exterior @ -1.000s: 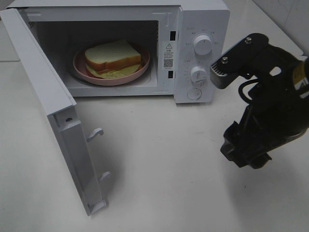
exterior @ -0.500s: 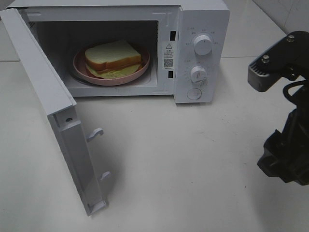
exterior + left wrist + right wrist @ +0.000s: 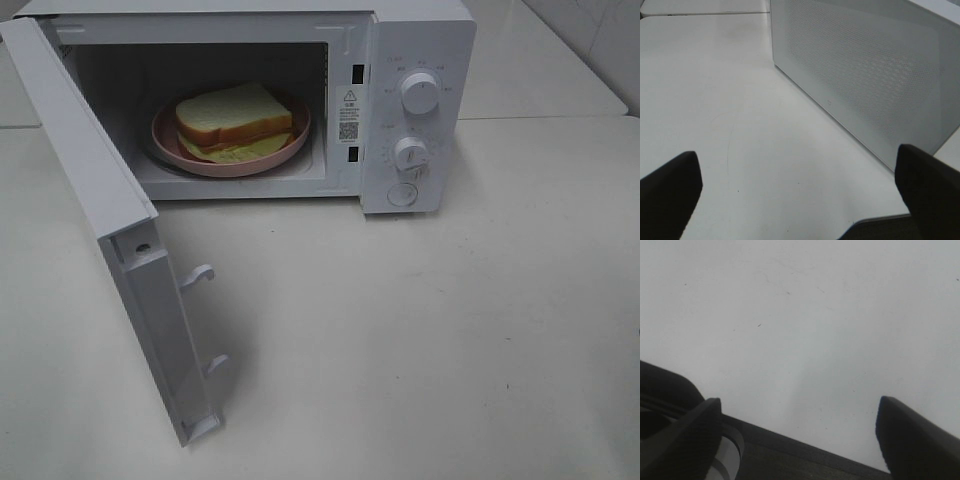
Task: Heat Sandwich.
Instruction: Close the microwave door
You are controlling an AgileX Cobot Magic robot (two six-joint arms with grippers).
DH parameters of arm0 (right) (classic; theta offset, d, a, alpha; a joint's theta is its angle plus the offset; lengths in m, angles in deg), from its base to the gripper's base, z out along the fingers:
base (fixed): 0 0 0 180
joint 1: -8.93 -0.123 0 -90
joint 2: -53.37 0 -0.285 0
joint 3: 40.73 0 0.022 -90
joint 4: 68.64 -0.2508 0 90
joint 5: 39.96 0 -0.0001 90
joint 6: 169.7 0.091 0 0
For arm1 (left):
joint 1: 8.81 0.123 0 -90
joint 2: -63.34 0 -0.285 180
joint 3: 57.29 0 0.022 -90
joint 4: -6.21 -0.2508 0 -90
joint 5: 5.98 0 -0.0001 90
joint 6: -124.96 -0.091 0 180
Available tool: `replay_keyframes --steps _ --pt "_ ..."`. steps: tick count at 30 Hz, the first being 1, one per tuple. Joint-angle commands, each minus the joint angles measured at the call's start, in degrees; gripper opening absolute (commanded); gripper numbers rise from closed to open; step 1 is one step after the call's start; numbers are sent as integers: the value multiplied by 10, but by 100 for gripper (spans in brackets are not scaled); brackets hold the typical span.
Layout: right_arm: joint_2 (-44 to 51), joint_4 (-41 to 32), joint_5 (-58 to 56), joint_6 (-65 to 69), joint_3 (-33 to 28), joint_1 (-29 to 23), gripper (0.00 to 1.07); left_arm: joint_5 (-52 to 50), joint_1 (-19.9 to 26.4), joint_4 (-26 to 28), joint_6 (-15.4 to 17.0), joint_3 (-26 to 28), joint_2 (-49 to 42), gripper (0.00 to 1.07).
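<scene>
Shutting the microwave door (image 3: 85, 160) on the sandwich (image 3: 235, 112) probably wants a steady outer-face push from the left gripper (image 3: 799, 189), spread open and empty like the right gripper (image 3: 800, 432).

The left gripper (image 3: 799, 192) is seen with its jaws spread wide. Its two dark fingers (image 3: 667, 195) are set far apart, and nothing is gripped between them. It is angled forward and slightly downward, with no contact made at either tip. The right gripper (image 3: 797, 427) is also parted, a little less widely, and nothing is clamped between its fingers (image 3: 915, 435). It is pointed steeply downward, and part of its dark body (image 3: 790, 465) is shown behind the fingers.
</scene>
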Motion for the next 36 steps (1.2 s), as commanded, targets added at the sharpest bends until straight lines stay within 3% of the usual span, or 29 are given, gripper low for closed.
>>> replay_keyframes --steps 1,14,22,36 --pt "42 -2 2 23 -14 37 76 -5 3 5 0 -1 -9 98" --pt "210 -3 -2 38 -68 142 76 -5 3 5 0 -1 -9 98" --pt "265 -3 -12 40 -81 148 76 -5 3 5 0 -1 -9 98" --pt "450 -3 -12 38 -81 181 76 -5 3 5 0 -1 -9 98"
